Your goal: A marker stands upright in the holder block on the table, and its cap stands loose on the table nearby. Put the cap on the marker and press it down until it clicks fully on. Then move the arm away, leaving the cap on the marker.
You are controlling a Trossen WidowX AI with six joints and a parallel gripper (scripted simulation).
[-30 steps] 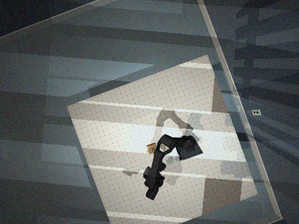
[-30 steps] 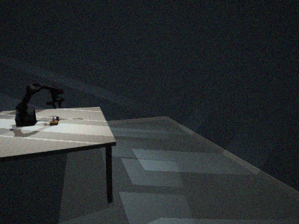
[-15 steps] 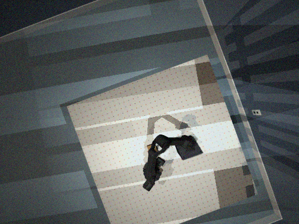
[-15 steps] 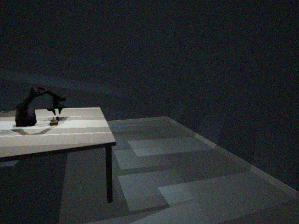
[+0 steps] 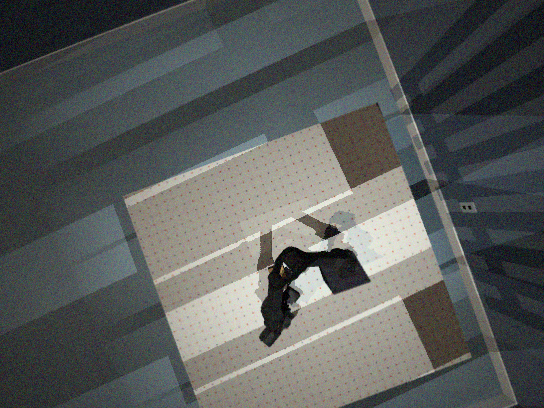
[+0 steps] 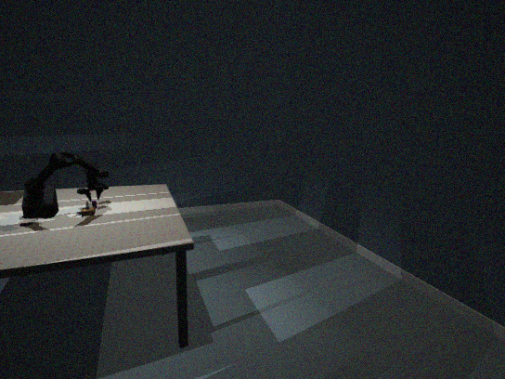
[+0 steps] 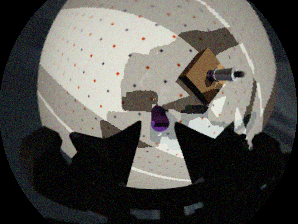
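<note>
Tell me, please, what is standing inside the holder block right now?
The marker stands in the wooden block, uncapped; its lower end is hidden inside the block. The purple cap is on the table apart from it, between the open gripper's fingers, not gripped.

The tabletop — pale, dotted, crossed by light and shadow bands — carries the brown holder block. The purple cap stands on the tabletop near the block — apart from it.
</note>
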